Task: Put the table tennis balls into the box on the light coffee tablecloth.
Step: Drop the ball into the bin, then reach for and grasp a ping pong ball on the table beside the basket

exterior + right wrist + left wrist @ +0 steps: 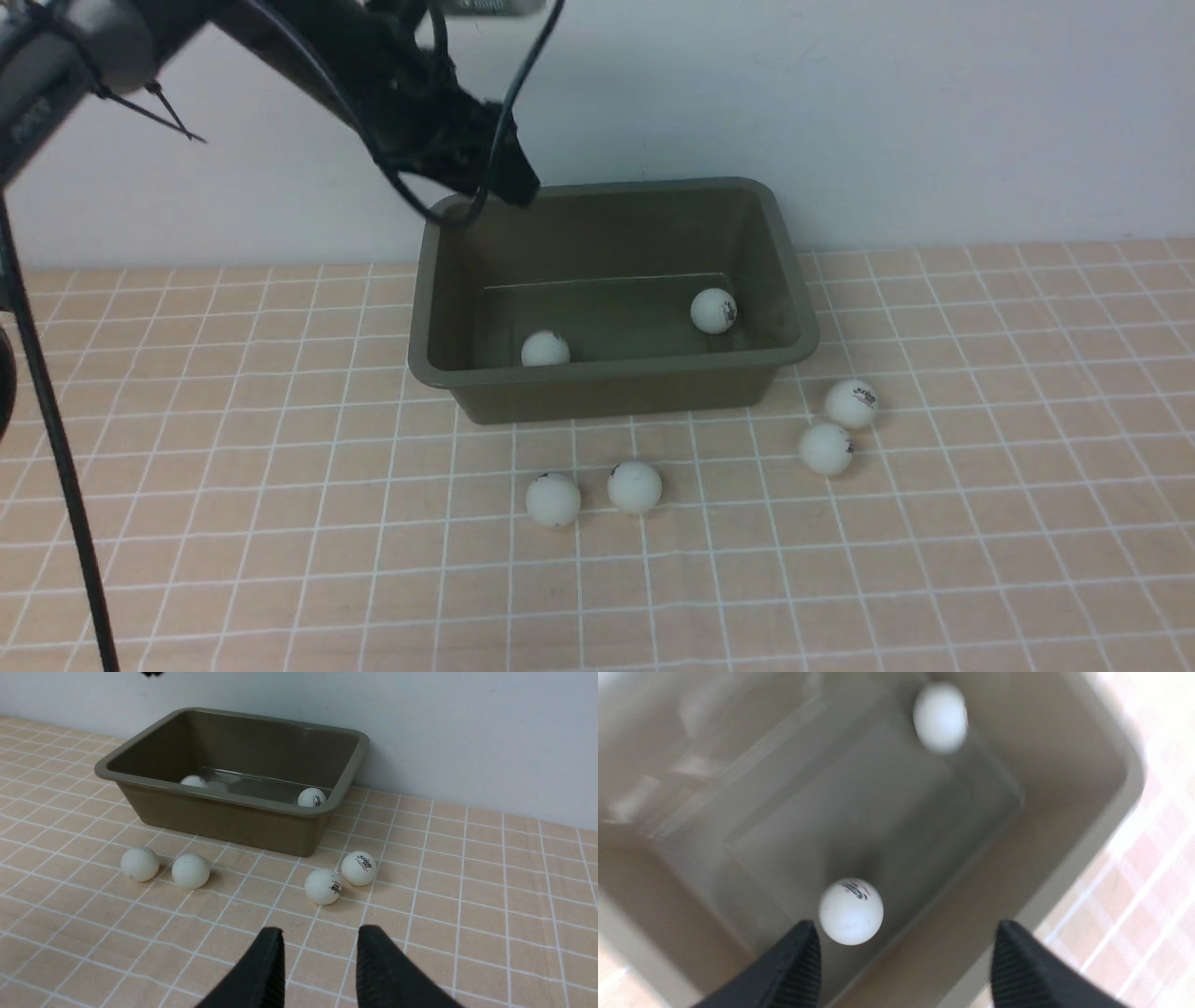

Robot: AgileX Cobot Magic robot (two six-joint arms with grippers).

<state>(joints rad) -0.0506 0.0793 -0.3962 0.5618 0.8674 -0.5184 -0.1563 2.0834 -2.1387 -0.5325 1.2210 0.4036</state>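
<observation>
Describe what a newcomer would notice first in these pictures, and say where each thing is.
The olive-green box stands out, holding two white balls: the left ball and the right ball. In front of it on the checked tablecloth lie a left pair and a right pair. The left gripper hangs open over the box's far left corner.

The light coffee tablecloth (280, 560) bears the box (607, 397) at twelve o'clock; table tennis balls (553, 499) lie paired at the box's six and four o'clock.

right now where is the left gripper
In the front view the left gripper hangs open over the far left corner of the box, with two balls lying inside.
</observation>
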